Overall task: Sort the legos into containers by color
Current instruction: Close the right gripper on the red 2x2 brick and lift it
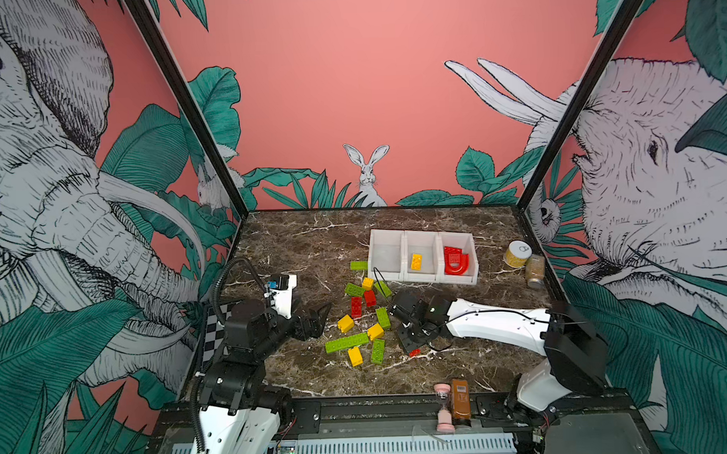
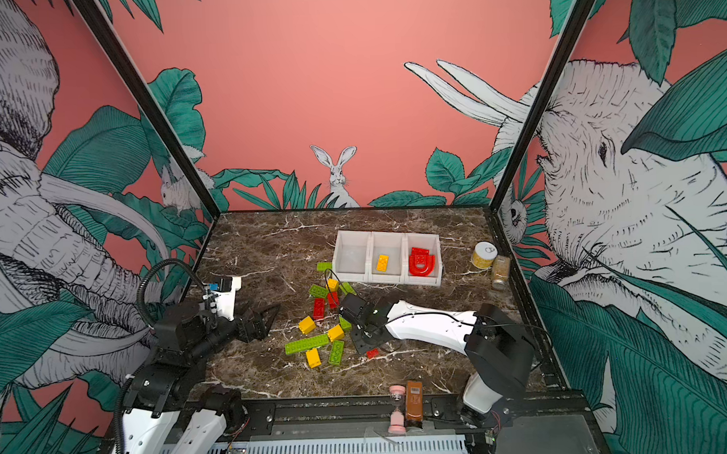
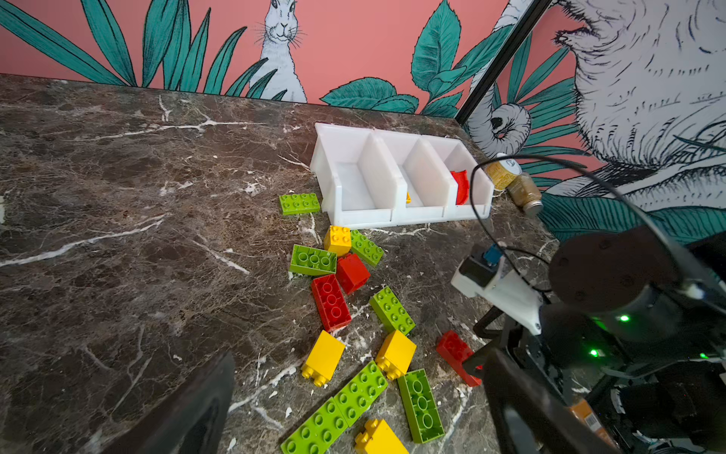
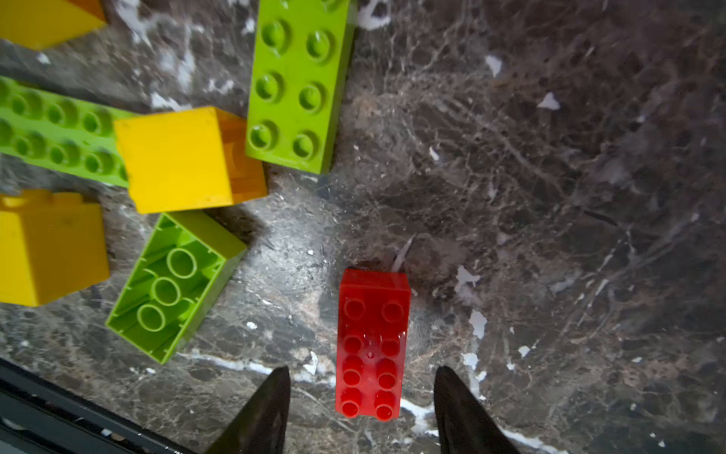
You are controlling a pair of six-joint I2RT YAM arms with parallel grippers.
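While the left gripper (image 1: 321,321) idles, jaws wide apart, the right gripper (image 4: 362,369) straddles the red brick (image 4: 371,346) at five o'clock of the legos (image 1: 375,331), jaws apart without touching it, probably to grasp it.

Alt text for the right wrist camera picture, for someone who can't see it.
A red brick lies studs-up on the marble table between the open jaws of the right gripper, clear of both. Nearby lie scattered green bricks and yellow bricks.

White arm shells (image 1: 498,325), black joints (image 1: 574,345), looping cables (image 1: 220,283) (green lights (image 3: 624,317) lit).
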